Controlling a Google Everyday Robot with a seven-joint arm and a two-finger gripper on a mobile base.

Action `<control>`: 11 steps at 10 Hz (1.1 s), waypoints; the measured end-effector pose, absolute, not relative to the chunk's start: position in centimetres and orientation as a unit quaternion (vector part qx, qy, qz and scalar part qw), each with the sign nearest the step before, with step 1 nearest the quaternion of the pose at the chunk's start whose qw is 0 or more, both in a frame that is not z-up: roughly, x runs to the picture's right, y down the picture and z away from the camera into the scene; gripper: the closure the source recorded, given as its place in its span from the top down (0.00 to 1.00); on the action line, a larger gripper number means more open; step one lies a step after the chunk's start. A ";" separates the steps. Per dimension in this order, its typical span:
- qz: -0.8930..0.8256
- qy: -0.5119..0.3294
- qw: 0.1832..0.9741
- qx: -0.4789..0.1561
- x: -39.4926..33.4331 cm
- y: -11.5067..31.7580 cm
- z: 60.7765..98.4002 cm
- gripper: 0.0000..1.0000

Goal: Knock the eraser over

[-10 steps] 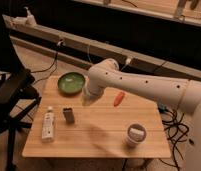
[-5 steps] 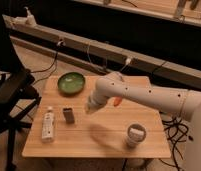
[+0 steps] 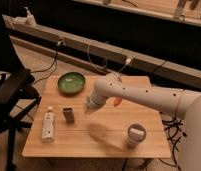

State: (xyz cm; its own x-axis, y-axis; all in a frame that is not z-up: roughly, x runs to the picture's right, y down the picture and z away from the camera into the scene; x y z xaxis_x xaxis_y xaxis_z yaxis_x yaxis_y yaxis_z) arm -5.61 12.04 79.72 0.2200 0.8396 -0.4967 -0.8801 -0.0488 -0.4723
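The eraser [image 3: 68,115], a small dark block with a lighter grey face, stands upright on the wooden table [image 3: 94,142], left of centre. My gripper [image 3: 89,107] hangs at the end of the white arm [image 3: 144,95], just right of the eraser and a little above the tabletop, apart from it.
A green bowl [image 3: 71,82] sits at the back left. A white bottle with a label [image 3: 47,125] lies at the front left. An orange-red carrot-like thing [image 3: 117,101] peeks out behind the arm. A round grey-white cup [image 3: 136,134] stands front right. A black chair [image 3: 11,95] is left of the table.
The arm has come down, lowering the gripper beside the eraser. The eraser still stands.
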 end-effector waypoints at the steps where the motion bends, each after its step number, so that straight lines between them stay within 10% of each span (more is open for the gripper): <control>1: 0.622 0.027 0.688 -0.373 -6.4 12.1 79.9 0.40; 11: 0.623 0.033 0.679 -0.387 -8.7 13.0 80.2 0.40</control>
State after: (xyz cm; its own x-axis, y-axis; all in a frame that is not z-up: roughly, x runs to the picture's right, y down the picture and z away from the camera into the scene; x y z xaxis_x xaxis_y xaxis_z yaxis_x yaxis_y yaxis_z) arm -8.68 12.96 80.18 0.2211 0.8201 -0.5278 -0.8718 -0.0763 -0.4838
